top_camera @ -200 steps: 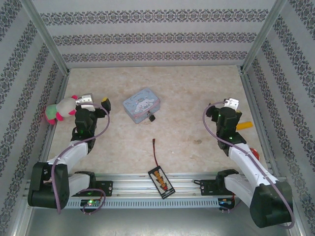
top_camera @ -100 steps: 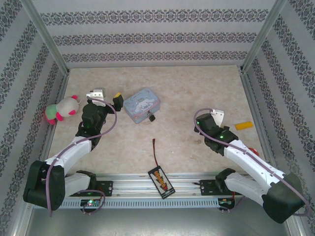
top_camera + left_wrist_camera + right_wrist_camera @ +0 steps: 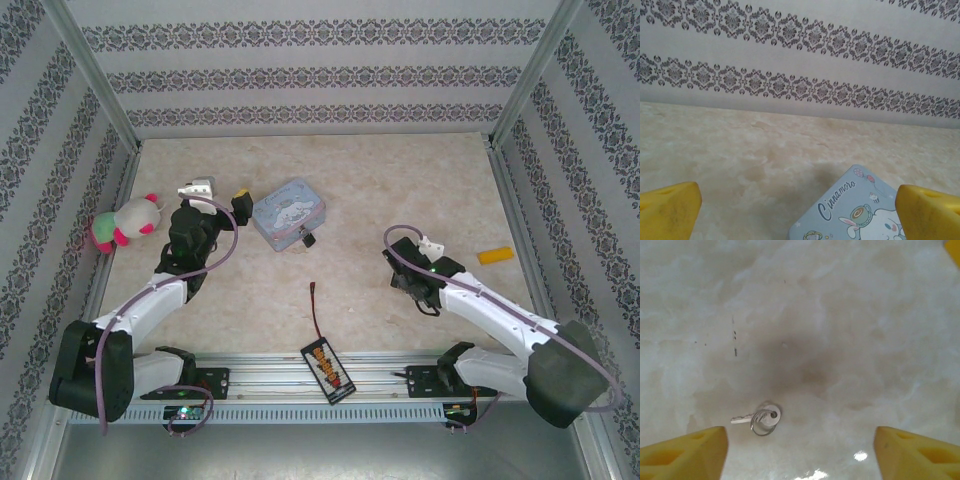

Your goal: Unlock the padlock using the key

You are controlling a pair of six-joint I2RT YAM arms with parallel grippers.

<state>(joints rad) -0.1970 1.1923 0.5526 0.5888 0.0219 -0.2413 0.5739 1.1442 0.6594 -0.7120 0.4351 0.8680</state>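
right gripper (image 3: pixel 800 452) pointed down over key (image 3: pixel 751 416), jaws wide; left gripper (image 3: pixel 799 210) wide, level, facing tin (image 3: pixel 855 212).

Open tabletop (image 3: pixel 840 315) surrounds the key (image 3: pixel 757 417) between the right fingers (image 3: pixel 685 452).

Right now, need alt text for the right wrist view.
A small silvery key lies flat on the pale marbled table, untouched. It sits between the two wide-open yellow fingers of the right end effector, nearer the finger at the image's left.
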